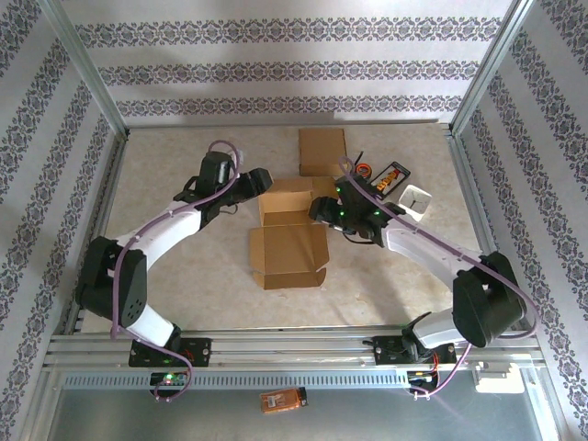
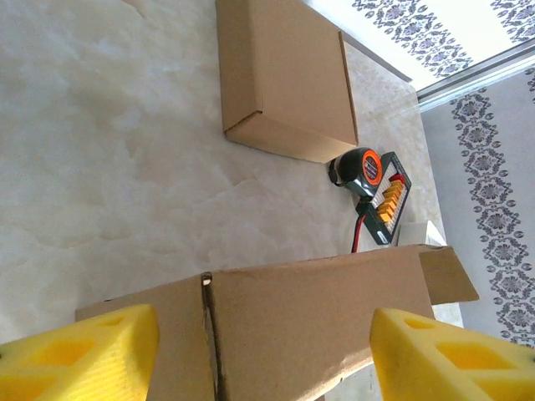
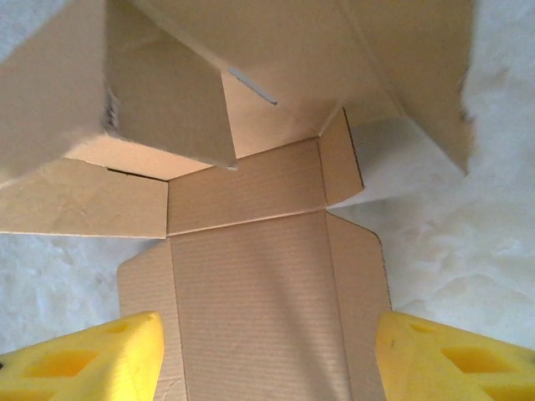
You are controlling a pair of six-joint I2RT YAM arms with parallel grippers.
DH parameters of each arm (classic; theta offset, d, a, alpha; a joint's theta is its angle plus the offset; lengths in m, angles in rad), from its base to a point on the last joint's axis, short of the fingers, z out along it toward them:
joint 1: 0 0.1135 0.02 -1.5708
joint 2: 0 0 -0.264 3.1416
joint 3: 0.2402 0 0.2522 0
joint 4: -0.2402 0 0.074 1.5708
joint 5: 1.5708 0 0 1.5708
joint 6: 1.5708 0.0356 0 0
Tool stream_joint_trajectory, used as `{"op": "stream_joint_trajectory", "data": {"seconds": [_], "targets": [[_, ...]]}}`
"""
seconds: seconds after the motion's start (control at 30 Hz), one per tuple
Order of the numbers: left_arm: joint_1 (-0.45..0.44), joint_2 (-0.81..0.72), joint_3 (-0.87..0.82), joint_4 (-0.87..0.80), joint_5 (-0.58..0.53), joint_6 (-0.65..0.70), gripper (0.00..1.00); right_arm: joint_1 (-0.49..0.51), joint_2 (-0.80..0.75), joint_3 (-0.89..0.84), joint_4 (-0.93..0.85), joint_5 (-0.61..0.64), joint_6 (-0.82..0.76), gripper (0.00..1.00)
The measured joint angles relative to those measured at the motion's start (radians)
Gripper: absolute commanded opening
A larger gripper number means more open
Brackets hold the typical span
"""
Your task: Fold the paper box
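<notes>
1. One paper box (image 1: pixel 288 241) of brown corrugated cardboard is seen at the table's middle, between the two arms. It is partly folded: the walls are raised at the far end and a flat lid panel is spread toward the near edge.
2. Left gripper (image 2: pixel 263 351): the two yellow fingers are held wide apart, open, at a raised wall of the box; nothing is clamped.
3. Right gripper (image 3: pixel 267 351): the jaws are spread open above the flat panel; nothing is held.
4. One second cardboard box (image 1: pixel 322 152), closed, flat and rectangular, is seen further back.
5. One round orange-and-black tape measure (image 2: pixel 361 170) is seen just beside it, near one board with yellow connectors (image 2: pixel 389 199).
6. One small white square clock (image 1: pixel 418 197) is seen near the right arm.
7. Table (image 1: pixel 184 276): beige, marbled, matte.
</notes>
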Motion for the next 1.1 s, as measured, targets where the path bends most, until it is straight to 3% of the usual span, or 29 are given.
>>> {"op": "stream_joint_trajectory", "data": {"seconds": [0.6, 0.73, 1.1], "targets": [[0.006, 0.061, 0.008, 0.000, 0.053, -0.002, 0.55, 0.005, 0.263, -0.018, 0.347, 0.147, 0.006, 0.75], [0.006, 0.061, 0.010, 0.000, 0.057, -0.001, 0.55, 0.005, 0.286, -0.018, 0.389, 0.157, 0.004, 0.81], [0.006, 0.061, 0.013, 0.000, 0.056, 0.000, 0.55, -0.007, 0.299, -0.064, 0.470, 0.148, 0.004, 0.67]]}}
